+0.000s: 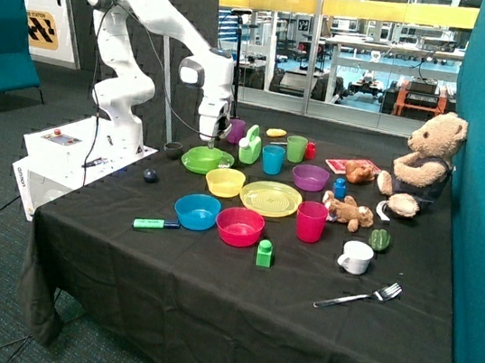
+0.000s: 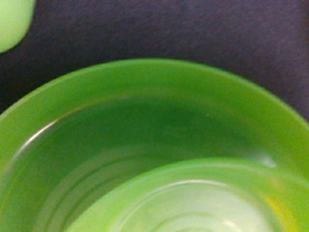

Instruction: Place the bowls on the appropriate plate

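Note:
A lime green bowl (image 2: pixel 193 198) lies inside the green plate (image 2: pixel 145 96), seen close up in the wrist view. In the outside view the green plate (image 1: pixel 192 161) is at the back of the table, near the robot's base, and my gripper (image 1: pixel 211 140) hangs straight down just above it. The bowl is hard to tell from the plate there. The yellow bowl (image 1: pixel 225 182) stands on the black cloth between the green plate and the yellow plate (image 1: pixel 270 199). The yellow plate holds nothing.
A blue bowl (image 1: pixel 196 211), a red bowl (image 1: pixel 239 227) and a purple bowl (image 1: pixel 310 177) stand around the plates. So do blue (image 1: pixel 272 159), green (image 1: pixel 296 148) and pink (image 1: pixel 310 221) cups. A teddy bear (image 1: pixel 423 163), a white mug (image 1: pixel 355 257) and a fork (image 1: pixel 359 296) lie further off.

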